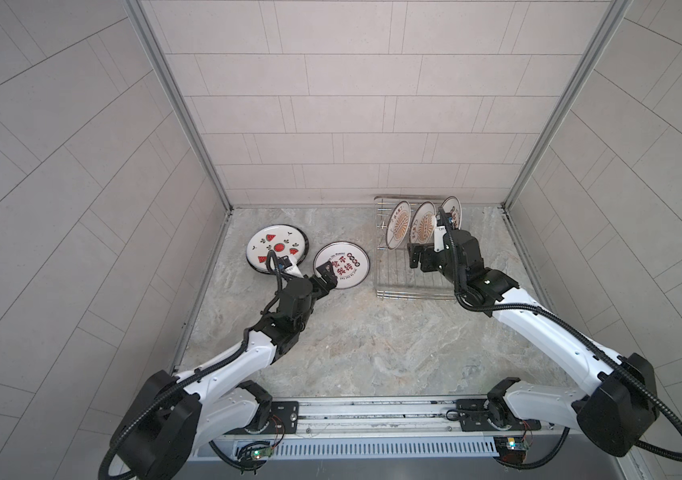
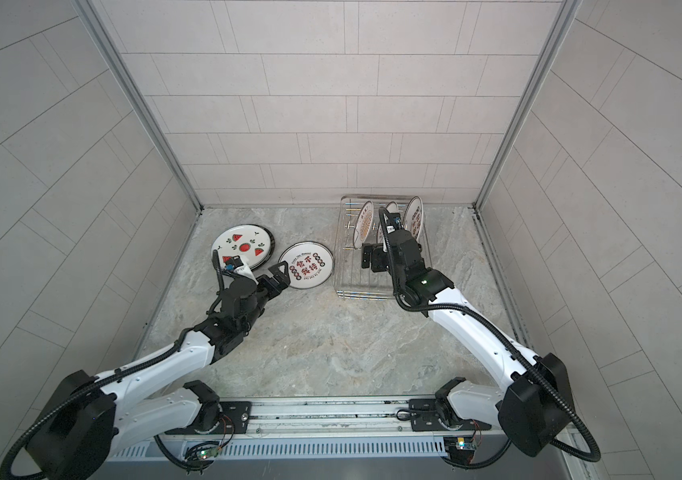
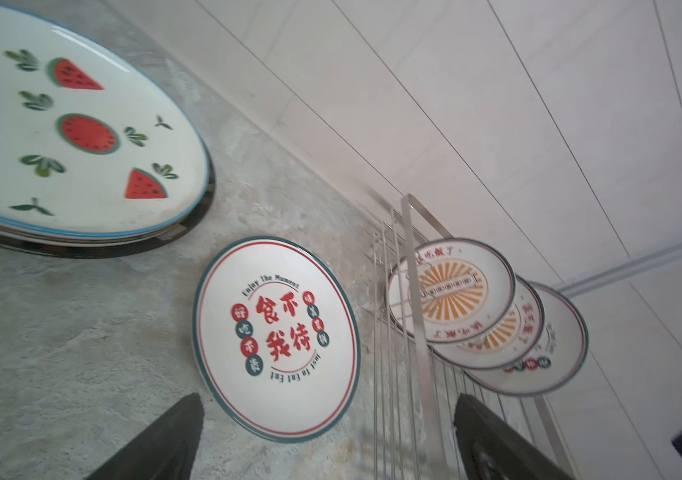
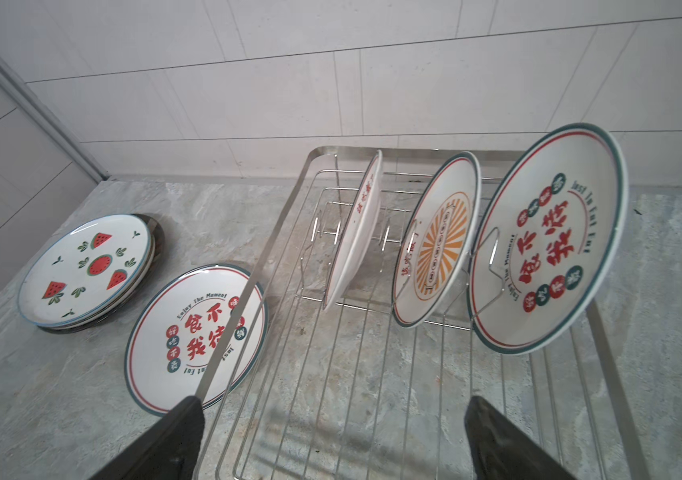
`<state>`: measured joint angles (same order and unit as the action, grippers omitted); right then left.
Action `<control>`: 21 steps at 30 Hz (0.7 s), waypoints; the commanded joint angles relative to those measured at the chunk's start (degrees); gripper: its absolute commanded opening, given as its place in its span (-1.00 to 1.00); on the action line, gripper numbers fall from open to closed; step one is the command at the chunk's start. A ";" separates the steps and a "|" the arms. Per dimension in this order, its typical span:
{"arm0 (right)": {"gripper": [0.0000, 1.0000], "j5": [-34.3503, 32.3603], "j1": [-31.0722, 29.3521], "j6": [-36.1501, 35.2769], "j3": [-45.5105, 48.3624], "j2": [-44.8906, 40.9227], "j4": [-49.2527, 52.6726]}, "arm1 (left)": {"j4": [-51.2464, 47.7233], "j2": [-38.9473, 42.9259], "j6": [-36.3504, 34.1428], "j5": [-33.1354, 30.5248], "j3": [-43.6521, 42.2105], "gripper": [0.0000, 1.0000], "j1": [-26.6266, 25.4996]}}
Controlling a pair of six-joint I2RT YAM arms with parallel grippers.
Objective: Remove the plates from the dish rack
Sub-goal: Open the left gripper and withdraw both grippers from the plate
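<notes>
Plate (image 3: 275, 338) marked "Enjoy The Moment" flat, left gripper (image 3: 327, 399), right gripper (image 4: 333, 401), jaws spread

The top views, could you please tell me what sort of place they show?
Probably a mock kitchen corner built for robot trials: a stone-look counter, tiled wall panels in metal framing, and a wire dish rack holding upright plates.

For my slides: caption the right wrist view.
Open right hand above dish rack; three plates stand inside, unloaded plates lie alongside.
</notes>
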<state>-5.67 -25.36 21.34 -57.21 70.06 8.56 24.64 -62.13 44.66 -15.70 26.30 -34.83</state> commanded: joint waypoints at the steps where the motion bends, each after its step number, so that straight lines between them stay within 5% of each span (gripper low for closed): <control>1: 1.00 -1.01 2.58 1.57 -1.76 -0.97 1.07 | 2.09 1.21 -12.21 -1.93 2.29 1.00 -2.61; 9: 0.99 -4.26 8.02 2.98 -4.98 1.99 0.76 | 9.90 0.24 -20.04 7.91 3.13 1.00 -6.09; 14: 0.99 -10.59 9.38 2.36 -9.25 5.93 2.87 | 11.11 -0.28 -21.16 9.49 4.17 1.00 -6.65; 21: 0.97 -11.32 14.42 2.25 -15.74 13.56 6.03 | 13.76 -1.59 -21.25 13.69 4.68 1.00 -6.92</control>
<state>-14.61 -12.34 23.38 -70.43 81.38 11.90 35.31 -63.35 24.82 -4.34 29.50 -41.34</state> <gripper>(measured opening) 0.988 0.999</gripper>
